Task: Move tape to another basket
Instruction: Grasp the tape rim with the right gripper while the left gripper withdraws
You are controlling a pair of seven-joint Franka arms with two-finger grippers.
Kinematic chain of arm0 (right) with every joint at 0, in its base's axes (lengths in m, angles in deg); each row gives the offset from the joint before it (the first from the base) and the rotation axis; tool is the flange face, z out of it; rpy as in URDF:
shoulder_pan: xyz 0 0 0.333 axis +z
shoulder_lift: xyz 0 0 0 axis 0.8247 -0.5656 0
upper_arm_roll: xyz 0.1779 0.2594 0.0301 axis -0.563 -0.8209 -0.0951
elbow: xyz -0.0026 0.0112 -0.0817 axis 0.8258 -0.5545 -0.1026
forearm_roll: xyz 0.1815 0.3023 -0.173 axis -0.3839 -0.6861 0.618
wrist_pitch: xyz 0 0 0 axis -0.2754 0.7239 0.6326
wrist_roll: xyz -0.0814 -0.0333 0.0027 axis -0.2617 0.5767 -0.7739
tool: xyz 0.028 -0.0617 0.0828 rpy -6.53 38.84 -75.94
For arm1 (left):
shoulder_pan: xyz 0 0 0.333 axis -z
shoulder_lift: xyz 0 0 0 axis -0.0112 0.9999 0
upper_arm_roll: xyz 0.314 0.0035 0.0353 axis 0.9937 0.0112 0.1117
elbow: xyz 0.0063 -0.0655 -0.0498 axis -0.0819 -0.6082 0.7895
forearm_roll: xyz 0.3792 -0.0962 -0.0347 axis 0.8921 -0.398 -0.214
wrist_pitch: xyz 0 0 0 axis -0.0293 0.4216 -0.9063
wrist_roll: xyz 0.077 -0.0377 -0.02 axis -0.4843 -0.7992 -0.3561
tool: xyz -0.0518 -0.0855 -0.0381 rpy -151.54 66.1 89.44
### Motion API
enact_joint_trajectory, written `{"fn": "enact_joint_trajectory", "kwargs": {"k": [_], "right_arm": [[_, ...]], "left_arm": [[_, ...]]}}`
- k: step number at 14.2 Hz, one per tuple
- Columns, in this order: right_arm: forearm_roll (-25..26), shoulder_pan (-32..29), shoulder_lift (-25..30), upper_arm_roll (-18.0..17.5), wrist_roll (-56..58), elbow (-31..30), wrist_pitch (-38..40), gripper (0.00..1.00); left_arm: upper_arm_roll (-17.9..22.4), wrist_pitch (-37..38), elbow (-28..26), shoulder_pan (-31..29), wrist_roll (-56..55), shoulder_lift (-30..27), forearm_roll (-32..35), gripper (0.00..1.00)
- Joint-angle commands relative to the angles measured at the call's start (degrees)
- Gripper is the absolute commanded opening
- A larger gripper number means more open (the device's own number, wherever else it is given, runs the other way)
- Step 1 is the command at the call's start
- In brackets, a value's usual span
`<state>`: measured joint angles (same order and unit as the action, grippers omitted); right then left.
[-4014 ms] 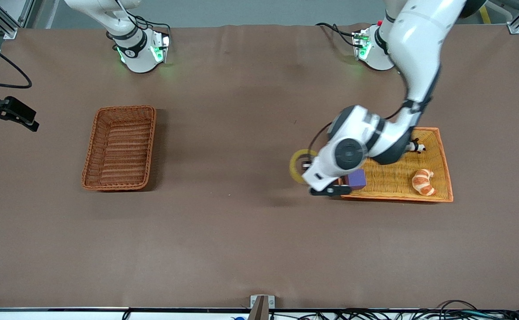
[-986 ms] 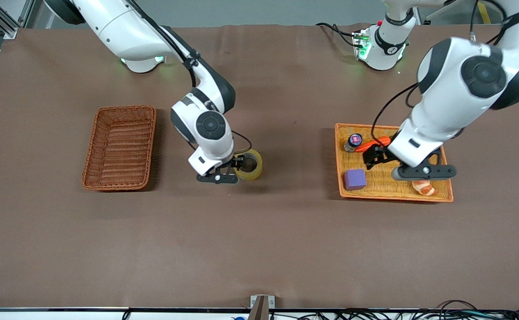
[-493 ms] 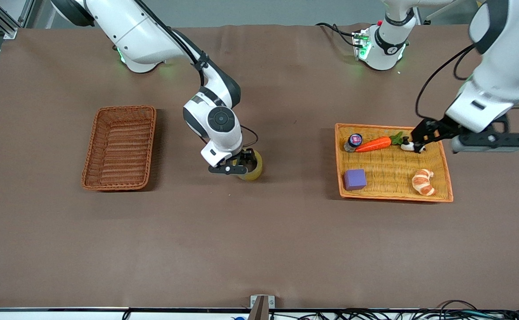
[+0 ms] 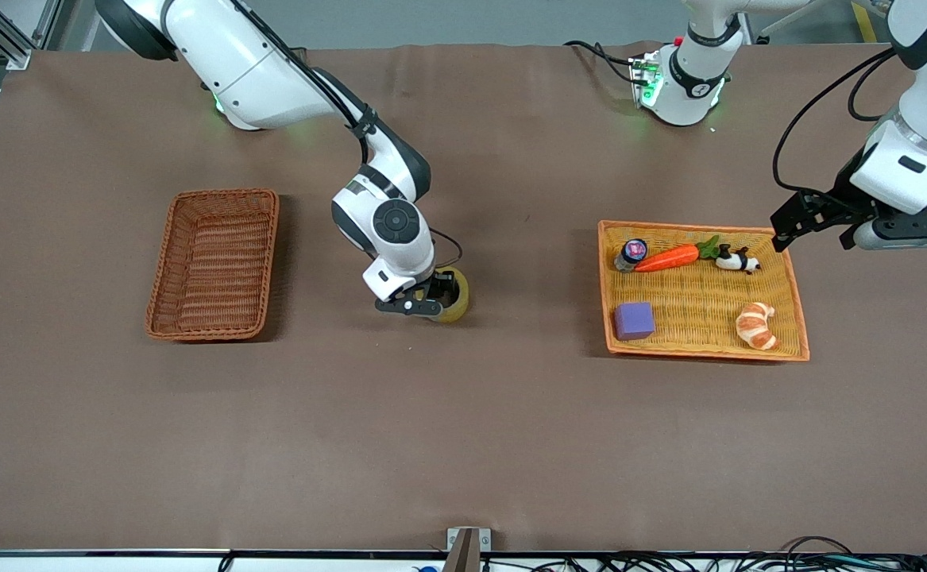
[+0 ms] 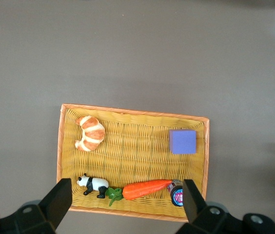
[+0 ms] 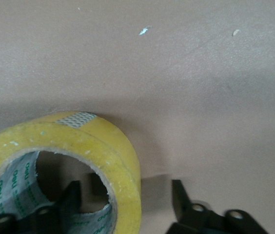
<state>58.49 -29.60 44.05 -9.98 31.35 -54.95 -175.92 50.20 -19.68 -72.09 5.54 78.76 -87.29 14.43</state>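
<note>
Right gripper (image 4: 423,304), low over the table (image 4: 463,445): fingers apart, one finger (image 6: 71,192) inside the centre hole of the tape (image 4: 453,295) and the other outside the roll's wall, so the jaws straddle the wall. The right wrist view shows this straddle and a gap beside the outer finger; the front view shows only the gripper covering part of the roll. The tape lies flat on the table between the two baskets, outside both.

Left gripper (image 4: 816,216), raised over the table just off the tray's corner toward the left arm's end: fingers spread wide, holding nothing. Its wrist view looks straight down on the orange-rimmed yellow tray (image 5: 60,146), showing the croissant (image 5: 90,132), purple block (image 5: 182,142), toy panda (image 5: 92,184), carrot (image 5: 145,189) and small jar (image 5: 177,195).

Reddish-brown wicker basket (image 4: 163,266), visible in the front view alone, stands toward the right arm's end of the table.
</note>
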Motion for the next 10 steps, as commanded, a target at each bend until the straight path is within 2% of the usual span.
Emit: {"fn": "enact_joint_trajectory", "kwargs": {"k": [1, 2, 6, 8, 10], "right_arm": [[1.21, 0.15, 0.50, -0.28, -4.96, -0.56, -0.35, 0.13], [1.13, -0.02, 0.50, -0.36, -5.15, -0.56, -0.09, 0.00], [1.04, -1.34, 1.03, -0.89, -4.10, -0.30, 0.70, 0.00], [1.04, -5.53, 2.69, -4.73, -3.14, 0.14, 6.30, 0.00], [1.13, -10.64, 6.80, -6.95, -0.78, -0.04, 12.01, 0.00]], "left_arm": [[0.65, 3.26, 0.67, 0.99, -0.17, -0.07, -0.79, 1.00], [0.65, 4.41, 0.59, 1.08, -0.25, 0.01, -0.79, 1.00], [0.56, 4.77, 0.76, 1.08, -0.60, 0.81, -0.62, 1.00], [0.56, 4.77, 0.50, 0.82, 0.09, 1.24, -0.62, 0.97], [0.56, 4.69, 0.94, 0.55, 0.45, 1.51, -0.62, 0.99]]}}
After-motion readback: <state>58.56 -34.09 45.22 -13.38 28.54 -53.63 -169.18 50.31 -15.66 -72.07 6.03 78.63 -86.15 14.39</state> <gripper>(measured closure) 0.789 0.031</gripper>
